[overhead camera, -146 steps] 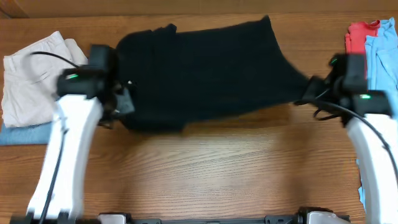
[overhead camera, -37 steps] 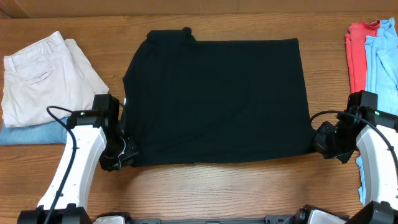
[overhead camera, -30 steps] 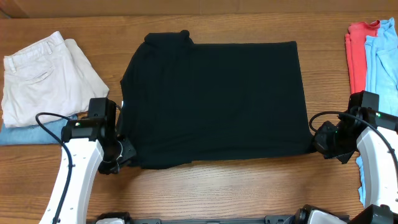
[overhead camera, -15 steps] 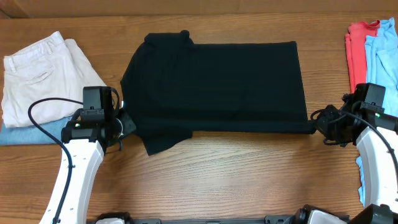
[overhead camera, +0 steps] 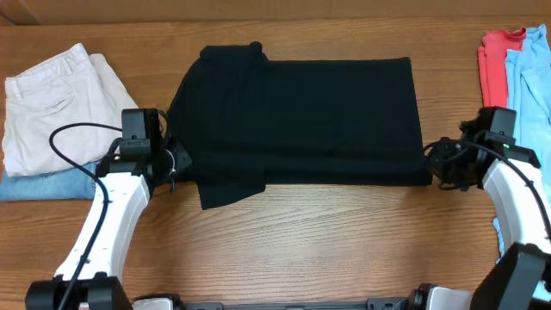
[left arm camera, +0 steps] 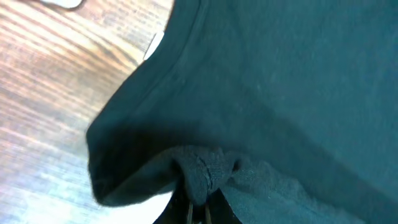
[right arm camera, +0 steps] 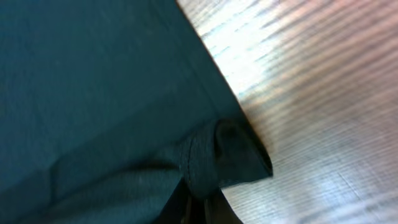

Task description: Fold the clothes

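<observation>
Both grippers have moved up the frame since 1.2 s ago, and the near hem of the black T-shirt (overhead camera: 301, 120) has come up with them, so the garment now covers a shallower band across the upper middle of the overhead view. The left arm reaches up from the lower left corner, elbow low, and its wrist turns inward to put the left gripper (overhead camera: 176, 162) at the shirt's left edge. The right arm mirrors it from the lower right, with the right gripper (overhead camera: 432, 161) at the shirt's right edge. In the left wrist view a bunched fold of black fabric is pinched at the bottom centre, so that gripper is clamped on the shirt; a small white tag (left arm camera: 154, 43) peeks out by the seam at the upper left. The right wrist view shows a rolled corner of cloth pinched the same way over the wooden table (right arm camera: 311, 93). 1 loose flap (overhead camera: 228, 191) hangs below the shirt's lower left edge. Cream trousers (overhead camera: 60, 99) lie at the far left.
</observation>
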Robot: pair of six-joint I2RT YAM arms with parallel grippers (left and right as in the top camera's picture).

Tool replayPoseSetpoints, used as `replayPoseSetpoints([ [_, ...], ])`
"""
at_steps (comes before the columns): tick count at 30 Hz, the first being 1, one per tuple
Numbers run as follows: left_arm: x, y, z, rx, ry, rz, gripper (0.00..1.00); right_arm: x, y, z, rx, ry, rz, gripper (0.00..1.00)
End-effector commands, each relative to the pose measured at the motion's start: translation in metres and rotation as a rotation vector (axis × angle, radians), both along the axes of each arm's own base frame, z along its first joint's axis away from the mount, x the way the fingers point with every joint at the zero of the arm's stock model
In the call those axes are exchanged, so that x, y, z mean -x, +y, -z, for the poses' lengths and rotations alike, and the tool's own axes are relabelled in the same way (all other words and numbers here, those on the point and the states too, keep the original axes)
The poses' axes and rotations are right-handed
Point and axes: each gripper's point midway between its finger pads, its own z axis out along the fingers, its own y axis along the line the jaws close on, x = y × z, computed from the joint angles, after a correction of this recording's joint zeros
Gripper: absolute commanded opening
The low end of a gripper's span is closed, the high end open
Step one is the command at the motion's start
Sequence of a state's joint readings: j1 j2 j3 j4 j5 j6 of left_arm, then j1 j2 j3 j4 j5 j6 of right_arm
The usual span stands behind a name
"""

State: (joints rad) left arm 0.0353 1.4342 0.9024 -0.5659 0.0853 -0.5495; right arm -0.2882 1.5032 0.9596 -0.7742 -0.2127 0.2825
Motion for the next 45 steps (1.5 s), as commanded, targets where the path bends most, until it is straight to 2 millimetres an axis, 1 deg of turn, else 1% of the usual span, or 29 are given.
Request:
replayPoseSetpoints([
  [1, -0.008, 0.007, 0.007, -0.009, -0.009, -0.032, 0.04, -0.014, 0.002, 0.002, 0.020, -0.039, -0.033, 0.05],
  [5, -0.018, 0.007, 0.015, -0.010, -0.018, -0.032, 0.05, -0.029, -0.002, 0.004, 0.037, -0.084, -0.034, 0.05],
  [10, -0.024, 0.008, 0.030, -0.009, -0.004, -0.032, 0.06, -0.045, -0.005, 0.005, 0.052, -0.135, -0.040, 0.05],
  [14, -0.029, 0.008, 0.040, -0.009, 0.003, -0.032, 0.06, -0.050, -0.006, 0.005, 0.058, -0.152, -0.040, 0.05],
  [17, -0.034, 0.008, 0.044, -0.009, -0.006, -0.032, 0.09, -0.052, -0.006, 0.006, 0.059, -0.157, -0.040, 0.05],
  [20, -0.039, 0.008, 0.044, -0.009, -0.025, -0.032, 0.13, -0.054, -0.007, 0.011, 0.057, -0.151, -0.040, 0.05],
  [25, -0.048, 0.009, 0.040, -0.010, -0.062, -0.032, 0.16, -0.056, -0.003, 0.026, 0.050, -0.126, -0.054, 0.06],
  [29, -0.054, 0.009, 0.036, -0.009, -0.091, -0.031, 0.19, -0.062, 0.005, 0.034, 0.049, -0.126, -0.080, 0.13],
  [33, -0.056, 0.009, 0.035, -0.009, -0.100, -0.031, 0.19, -0.065, 0.011, 0.040, 0.048, -0.122, -0.097, 0.15],
  [36, -0.055, 0.008, 0.035, -0.009, -0.099, -0.030, 0.21, -0.066, 0.011, 0.041, 0.052, -0.124, -0.097, 0.17],
  [38, -0.054, 0.008, 0.036, -0.007, -0.093, -0.029, 0.27, -0.065, 0.009, 0.041, 0.064, -0.118, -0.092, 0.24],
  [39, -0.052, 0.007, 0.038, -0.001, -0.081, -0.022, 0.32, -0.061, 0.003, 0.043, 0.091, -0.098, -0.080, 0.29],
  [41, -0.048, 0.006, 0.040, 0.000, -0.062, -0.022, 0.40, -0.056, -0.003, 0.046, 0.124, -0.070, -0.066, 0.33],
  [42, -0.045, 0.006, 0.041, 0.000, -0.051, -0.021, 0.41, -0.054, -0.006, 0.047, 0.141, -0.058, -0.058, 0.34],
  [45, -0.039, 0.006, 0.045, -0.006, -0.022, -0.008, 0.43, -0.046, -0.017, 0.051, 0.200, -0.015, -0.036, 0.40],
])
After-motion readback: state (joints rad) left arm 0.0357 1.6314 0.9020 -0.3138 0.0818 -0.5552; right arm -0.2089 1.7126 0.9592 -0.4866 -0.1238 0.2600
